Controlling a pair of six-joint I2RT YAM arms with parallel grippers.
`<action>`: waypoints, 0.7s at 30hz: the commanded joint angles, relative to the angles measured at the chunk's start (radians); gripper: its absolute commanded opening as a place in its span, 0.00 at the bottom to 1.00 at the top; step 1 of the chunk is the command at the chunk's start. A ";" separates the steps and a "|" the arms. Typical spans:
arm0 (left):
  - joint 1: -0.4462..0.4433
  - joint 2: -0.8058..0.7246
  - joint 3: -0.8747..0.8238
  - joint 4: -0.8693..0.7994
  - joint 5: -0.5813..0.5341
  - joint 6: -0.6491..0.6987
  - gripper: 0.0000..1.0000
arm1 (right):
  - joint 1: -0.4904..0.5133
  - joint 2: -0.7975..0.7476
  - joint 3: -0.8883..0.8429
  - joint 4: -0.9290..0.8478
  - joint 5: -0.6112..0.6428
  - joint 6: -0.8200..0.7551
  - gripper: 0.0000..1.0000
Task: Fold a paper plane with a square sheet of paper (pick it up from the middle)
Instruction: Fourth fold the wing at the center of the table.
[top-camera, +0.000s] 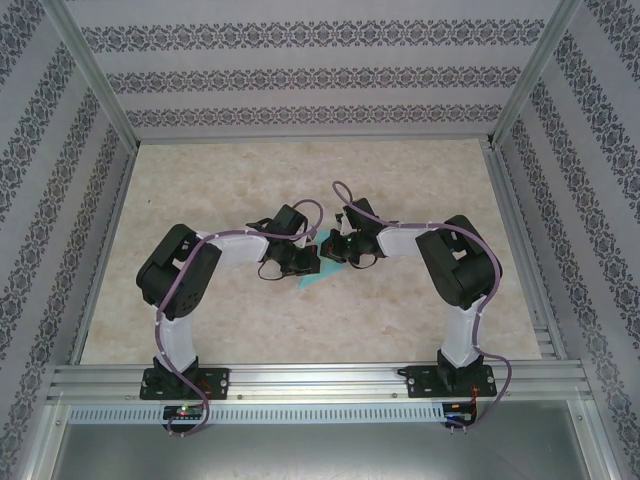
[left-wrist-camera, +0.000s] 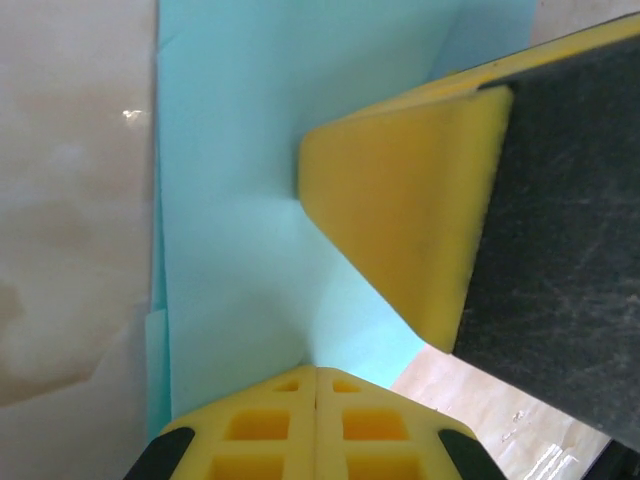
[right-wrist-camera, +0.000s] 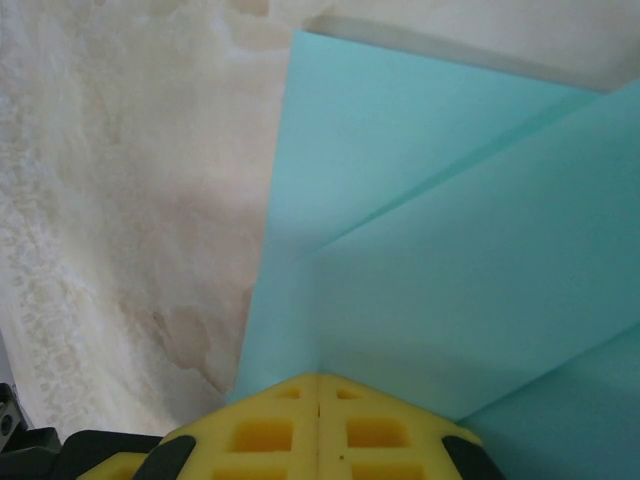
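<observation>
The square sheet of paper (left-wrist-camera: 240, 180) is teal-blue and lies partly folded at the table's middle, and a corner of it (top-camera: 316, 283) peeks out under the two wrists. My left gripper (left-wrist-camera: 316, 372) is shut, and a raised crease of the sheet runs into its yellow tips. One of the right gripper's fingers (left-wrist-camera: 400, 220) presses on the sheet just ahead of it. My right gripper (right-wrist-camera: 318, 378) is shut on a crease too, with overlapping folded layers of the sheet (right-wrist-camera: 450, 220) beyond it. From above, the left gripper (top-camera: 303, 262) and right gripper (top-camera: 337, 252) meet tip to tip.
The beige marbled tabletop (top-camera: 300, 180) has room all round the paper. Patterned walls (top-camera: 320, 75) close in the back and sides. An aluminium rail (top-camera: 320, 380) carries both arm bases at the near edge.
</observation>
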 joint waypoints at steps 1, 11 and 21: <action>-0.008 0.019 0.018 -0.011 -0.026 0.034 0.01 | 0.011 0.123 -0.063 -0.178 0.168 -0.022 0.00; 0.016 -0.029 -0.131 -0.019 -0.022 0.071 0.00 | 0.011 0.128 -0.074 -0.190 0.180 -0.030 0.00; 0.047 -0.107 -0.368 0.188 0.090 -0.028 0.00 | 0.008 0.133 -0.079 -0.202 0.193 -0.038 0.00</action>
